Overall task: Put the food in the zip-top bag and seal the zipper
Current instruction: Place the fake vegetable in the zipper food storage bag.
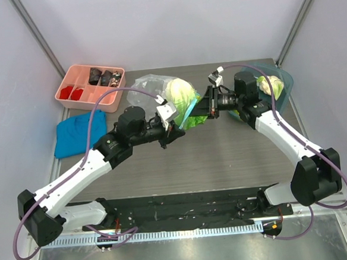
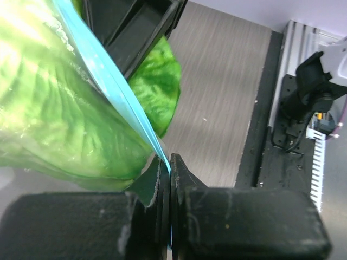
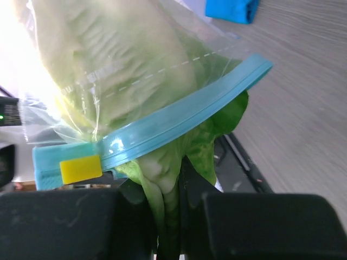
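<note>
The pale green cabbage [image 1: 180, 94] lies mostly inside the clear zip-top bag [image 1: 145, 86] at the table's middle back, with a leaf sticking out of the mouth. My left gripper [image 1: 175, 130] is shut on the light-blue zipper [image 1: 189, 111] at one end; the left wrist view shows the jaws [image 2: 170, 162] pinching the zipper [image 2: 108, 81] beside the cabbage [image 2: 65, 119]. My right gripper [image 1: 199, 108] is shut on the protruding cabbage leaf [image 3: 171, 179] just below the zipper [image 3: 179, 122]. A pale round food [image 1: 270, 86] sits in the teal bowl [image 1: 285, 92].
A pink divided tray [image 1: 90, 85] with dark and red pieces stands at the back left. A blue folded cloth [image 1: 78, 132] lies left of my left arm and shows in the right wrist view [image 3: 230, 10]. A yellow tab [image 3: 80, 169] sits at the zipper's end.
</note>
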Motion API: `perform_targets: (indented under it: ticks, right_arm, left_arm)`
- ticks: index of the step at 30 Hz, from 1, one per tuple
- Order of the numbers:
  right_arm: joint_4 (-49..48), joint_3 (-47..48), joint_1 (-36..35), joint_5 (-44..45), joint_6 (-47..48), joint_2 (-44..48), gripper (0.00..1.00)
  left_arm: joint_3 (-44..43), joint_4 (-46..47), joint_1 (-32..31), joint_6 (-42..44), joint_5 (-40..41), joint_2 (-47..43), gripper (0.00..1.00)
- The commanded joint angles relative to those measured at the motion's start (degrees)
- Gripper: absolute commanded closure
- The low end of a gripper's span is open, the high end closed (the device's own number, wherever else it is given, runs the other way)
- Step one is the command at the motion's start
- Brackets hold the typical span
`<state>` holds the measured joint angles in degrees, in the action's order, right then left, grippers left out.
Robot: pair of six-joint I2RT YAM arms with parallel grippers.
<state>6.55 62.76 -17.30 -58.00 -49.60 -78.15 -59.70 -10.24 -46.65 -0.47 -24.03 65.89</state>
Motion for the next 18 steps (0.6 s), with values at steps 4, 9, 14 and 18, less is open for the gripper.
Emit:
perform_targets:
  ticks: [4, 9, 14, 18]
  right_arm:
    - [-25.44, 2.54, 1.39, -0.63, -21.58, 1.33, 0.99]
    - [-27.54, 2.28, 0.51, 2.19, -24.83, 1.95, 0.99]
    - [-25.97, 1.40, -0.10, 6.74, -26.33, 3.70, 0.99]
    - [-29.03, -1.49, -3.17, 12.37, -27.30, 3.62, 0.99]
  left_arm:
    - [-1.82, -12.88, 1.56, 4.42, -2.87, -0.49, 1.00]
    - [-1.12, -13.40, 2.27, 5.39, -2.42, -0.68, 1.00]
    - [-3.40, -15.35, 2.44, 5.93, -6.16, 0.29, 1.00]
    - [-4.54, -6.48, 1.22, -7.14, -19.11, 4.05, 1.00]
